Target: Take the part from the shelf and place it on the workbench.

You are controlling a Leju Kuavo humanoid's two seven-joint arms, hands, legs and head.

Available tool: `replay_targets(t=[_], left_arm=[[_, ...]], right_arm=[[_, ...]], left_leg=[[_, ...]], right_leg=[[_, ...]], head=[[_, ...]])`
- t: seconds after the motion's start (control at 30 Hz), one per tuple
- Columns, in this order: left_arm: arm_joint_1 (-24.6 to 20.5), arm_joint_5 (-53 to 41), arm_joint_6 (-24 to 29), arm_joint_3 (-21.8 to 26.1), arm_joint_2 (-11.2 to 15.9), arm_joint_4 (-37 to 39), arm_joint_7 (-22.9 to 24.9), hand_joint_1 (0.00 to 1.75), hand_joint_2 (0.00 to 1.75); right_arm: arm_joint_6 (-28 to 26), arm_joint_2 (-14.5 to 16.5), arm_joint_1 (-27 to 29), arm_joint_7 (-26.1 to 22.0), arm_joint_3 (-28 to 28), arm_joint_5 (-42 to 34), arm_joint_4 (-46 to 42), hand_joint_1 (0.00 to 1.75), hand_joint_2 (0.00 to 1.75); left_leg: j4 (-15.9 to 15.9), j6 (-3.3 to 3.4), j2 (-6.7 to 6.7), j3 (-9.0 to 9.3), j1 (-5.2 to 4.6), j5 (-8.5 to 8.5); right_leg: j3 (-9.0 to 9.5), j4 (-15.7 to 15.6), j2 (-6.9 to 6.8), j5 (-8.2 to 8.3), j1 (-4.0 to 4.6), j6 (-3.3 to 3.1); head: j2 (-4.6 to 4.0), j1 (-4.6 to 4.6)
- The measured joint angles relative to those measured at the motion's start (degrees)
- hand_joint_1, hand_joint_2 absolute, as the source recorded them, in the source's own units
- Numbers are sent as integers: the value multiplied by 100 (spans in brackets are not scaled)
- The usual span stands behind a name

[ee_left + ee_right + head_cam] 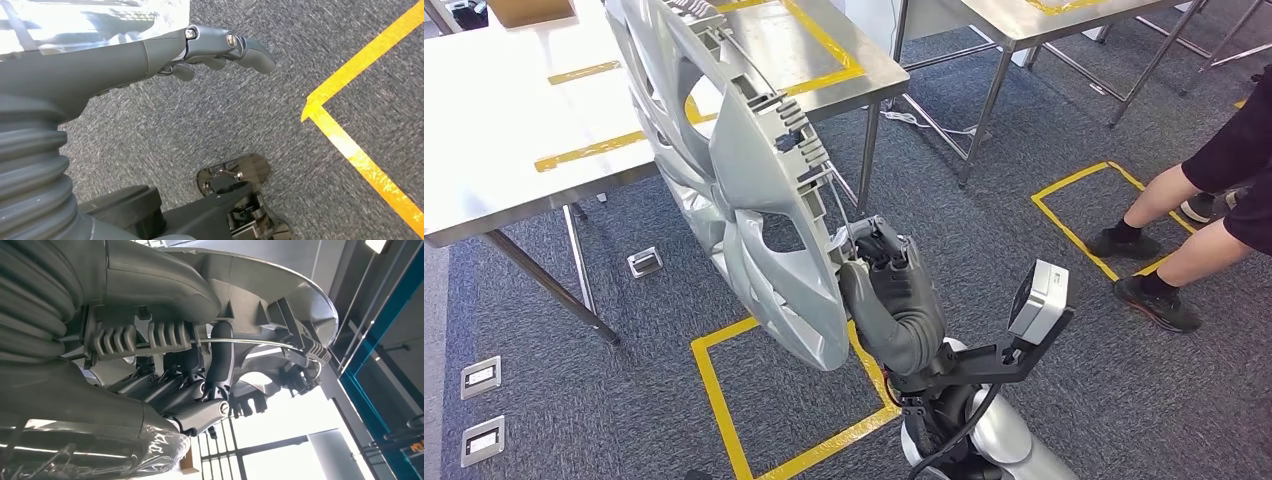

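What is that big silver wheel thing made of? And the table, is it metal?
The wheel cover looks like moulded plastic with silver paint: its back shows grey ribs and clips, and a thin wire ring that seems metal. The right hand holds it by the rim. The workbench looks like brushed steel: its top is shiny and reflects the light.

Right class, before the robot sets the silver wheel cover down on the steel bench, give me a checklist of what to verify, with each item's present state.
1. Right hand grips the wheel cover at its rim: ok.
2. Bare space on the workbench: ok.
3. Cover resting on the bench: not ok, held tilted above its edge.
4. Left hand free: ok, holds nothing.
5. Person stands apart: ok.
6. Grip firmness: cannot tell.
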Motion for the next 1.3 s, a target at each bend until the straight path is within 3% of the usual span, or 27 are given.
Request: replay_targets(t=[0.53,1.3], left_arm=[[-16,-37,-129,0,-2,0,46,0,175],[-31,80,-328,0,-48,0,126,0,175]], right_arm=[[-335,-2,-365,26,-339,-15,67,175,175],[-345,-2,-539,31,-381,-15,89,175,175]], left_leg=[[-11,-7,1,9,8,5],[-11,-7,1,9,7,5]], right_leg=[[-3,15,0,-7,6,0],[-3,16,0,-7,6,-1]], head=[[0,1],[0,-1]])
